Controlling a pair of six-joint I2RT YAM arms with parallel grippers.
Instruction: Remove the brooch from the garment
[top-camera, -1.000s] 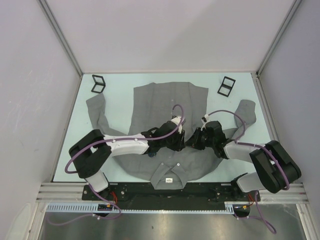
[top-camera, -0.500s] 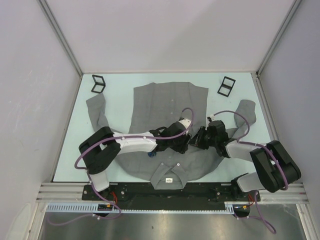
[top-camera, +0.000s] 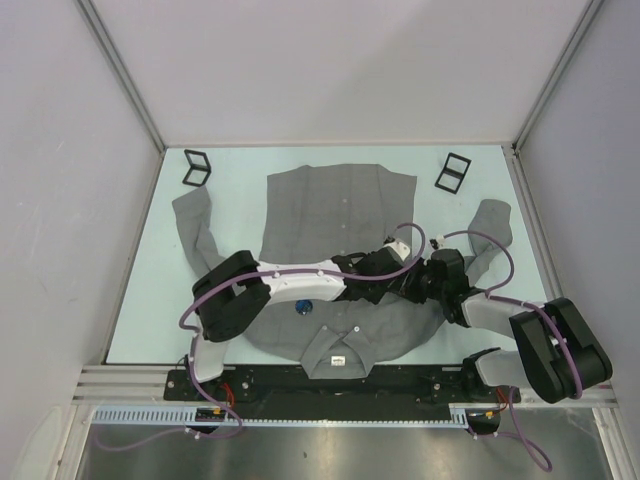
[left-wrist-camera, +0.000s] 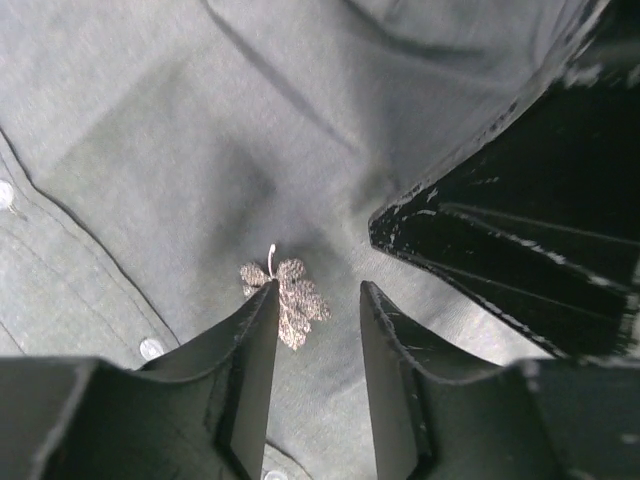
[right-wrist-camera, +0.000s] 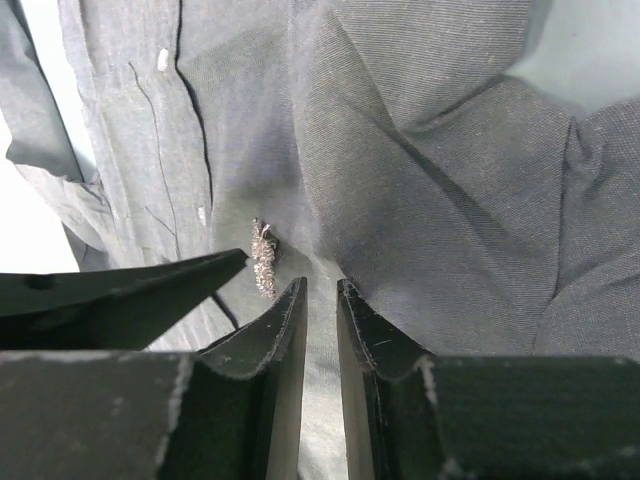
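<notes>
I had the garment (top-camera: 340, 200) spread flat on the pale counter (top-camera: 240, 180), collar (top-camera: 318, 345) toward the arms' bases and its white neck label (top-camera: 338, 361) showing. Both arms reached in over the shirt's right half and met there, wrist to wrist, so from the top camera the pin itself was covered.

The left wrist camera gave me the clearest look. The brooch (left-wrist-camera: 285, 300), a small leaf-shaped piece with a pale glittery surface, was fixed to the grey cloth a little to the side of the button strip, with a white button (left-wrist-camera: 150, 348) nearby. The left gripper (left-wrist-camera: 318, 300) was spread. Its one fingertip sat right against the brooch's edge and overlapped it slightly, and the other fingertip stood apart on bare fabric. A dark finger of the right gripper (right-wrist-camera: 320, 300) came in from the upper right of that view and pressed into the cloth just beside the brooch, with creases running out from it.

In the right wrist view the fingers were drawn close together with only a narrow slit between them, and the brooch lay just beyond and to one side of the tips. I thought they were resting on the fabric, though the angle left me unsure.

A small blue object (top-camera: 303, 307) lay on the shirt near the left arm, and two black folded frames (top-camera: 197, 167) sat at the far corners.
</notes>
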